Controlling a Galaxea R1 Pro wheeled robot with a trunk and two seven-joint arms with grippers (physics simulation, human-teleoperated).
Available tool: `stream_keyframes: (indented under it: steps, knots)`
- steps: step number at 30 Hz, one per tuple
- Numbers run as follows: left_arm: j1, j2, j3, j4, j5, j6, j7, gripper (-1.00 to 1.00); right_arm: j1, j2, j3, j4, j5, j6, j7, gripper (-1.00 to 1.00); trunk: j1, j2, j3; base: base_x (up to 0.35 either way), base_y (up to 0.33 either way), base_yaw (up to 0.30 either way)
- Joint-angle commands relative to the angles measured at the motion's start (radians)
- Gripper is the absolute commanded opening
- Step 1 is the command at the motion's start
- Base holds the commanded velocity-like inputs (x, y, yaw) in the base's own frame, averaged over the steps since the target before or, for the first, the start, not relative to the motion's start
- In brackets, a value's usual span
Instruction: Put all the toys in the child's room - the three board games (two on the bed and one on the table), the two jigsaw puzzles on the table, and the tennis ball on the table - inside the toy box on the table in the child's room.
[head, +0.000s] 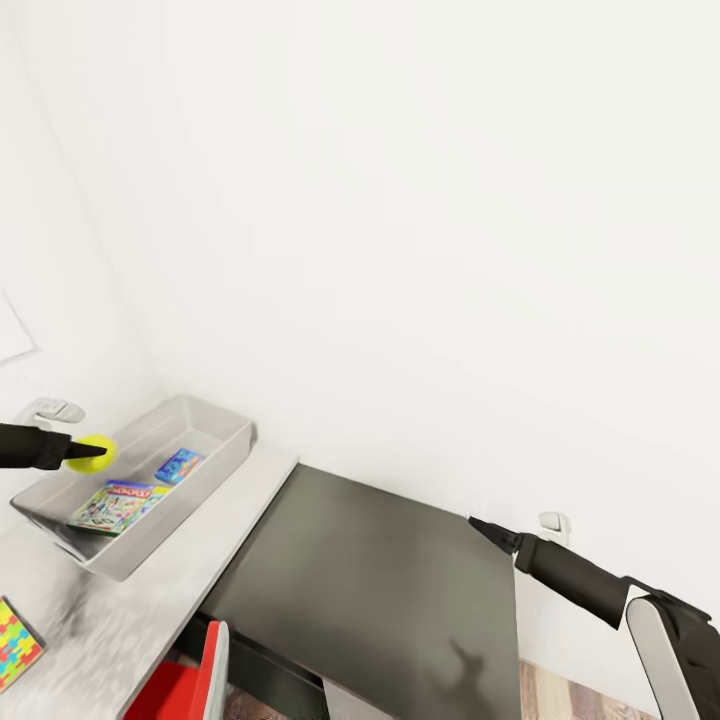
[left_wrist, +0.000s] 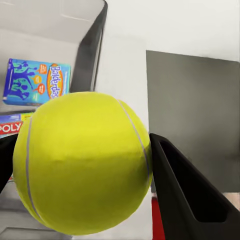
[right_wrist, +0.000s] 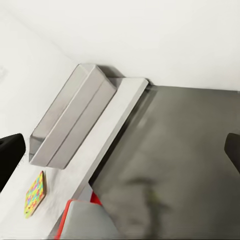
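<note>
1. Counter (head: 130, 610): pale top, at left; a dark surface (head: 400, 590) adjoins it on the right.
2. Toy box (head: 215, 425): grey, on the counter's far left. Inside lie two board games (head: 122, 503), one blue (left_wrist: 37, 82).
3. Right tool (right_wrist: 120, 150): fingers wide apart, empty, above the dark surface.
4. Left tool (head: 95, 452): clamped on the tennis ball (head: 92, 452), above the box's left rim.
5. Jigsaw puzzle (head: 12, 643): flat on the counter, near left, apart from the box.

A yellow tennis ball (left_wrist: 82, 162) is held over the grey toy box (head: 215, 425), where two board games (head: 118, 503) lie flat. A colourful jigsaw puzzle (head: 14, 643) lies on the desk (head: 130, 620).
</note>
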Motion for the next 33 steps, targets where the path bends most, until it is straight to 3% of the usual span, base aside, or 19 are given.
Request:
stream_keyframes:
  steps: [1, 6, 15, 24, 33]
  knots:
    - [-0.001, -0.003, -0.001, -0.001, -0.012, 0.005, -0.005, -1.0, -0.001, 0.001, 0.0, -0.008, -0.001, 0.017, 0.008, 1.0, 0.001, -0.002, -0.004, 0.0, 0.0, 0.0]
    - [-0.001, -0.014, -0.009, 0.0, -0.012, 0.005, 0.039, -1.0, 0.0, 0.009, 0.001, -0.037, -0.001, 0.087, 0.092, 1.0, 0.001, -0.002, -0.012, 0.0, 0.0, 0.0]
    - [-0.001, -0.016, -0.013, 0.001, -0.013, 0.002, 0.051, -1.0, -0.001, 0.006, -0.007, -0.043, 0.0, 0.103, 0.241, 1.0, 0.001, -0.002, -0.026, 0.0, 0.0, 0.0]
    - [-0.001, -0.016, -0.014, 0.002, -0.086, -0.001, 0.05, -1.0, -0.001, 0.003, -0.008, -0.043, 0.0, 0.096, 0.26, 1.0, 0.001, -0.002, -0.041, 0.0, 0.0, 0.0]
    - [-0.001, -0.016, -0.014, 0.004, -0.1, -0.003, 0.051, -1.0, -0.001, 0.002, -0.008, -0.043, 0.0, 0.092, 0.261, 1.0, 0.001, -0.002, -0.055, 0.0, 0.0, 0.0]
